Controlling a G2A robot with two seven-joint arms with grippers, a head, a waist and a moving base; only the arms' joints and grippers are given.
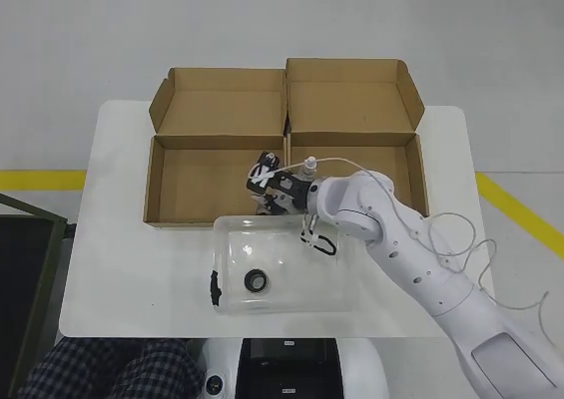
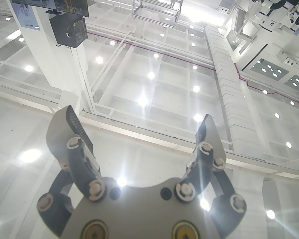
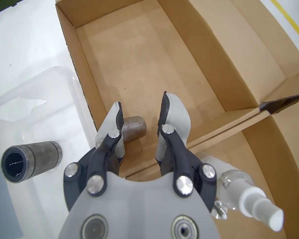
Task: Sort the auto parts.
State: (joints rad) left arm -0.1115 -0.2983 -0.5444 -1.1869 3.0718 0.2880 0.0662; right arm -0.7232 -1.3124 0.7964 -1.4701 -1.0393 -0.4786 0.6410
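Top view: the right gripper (image 1: 265,178) hangs over the near edge of the left box (image 1: 197,185). The right box (image 1: 351,105) sits just beside it on the white surface (image 1: 122,249). Nearer the robot, a clear tub (image 1: 291,294) holds a metal sleeve (image 1: 256,282).

Left wrist view: the left gripper (image 2: 137,115) points up at the ceiling, fingers spread wide, nothing between them.

Right wrist view: the right fingers (image 3: 175,115) stand apart, gripping nothing. A short metal cylinder (image 3: 135,126) lies on the box floor, poking out from behind one finger into the gap. The sleeve stands on end in the tub.
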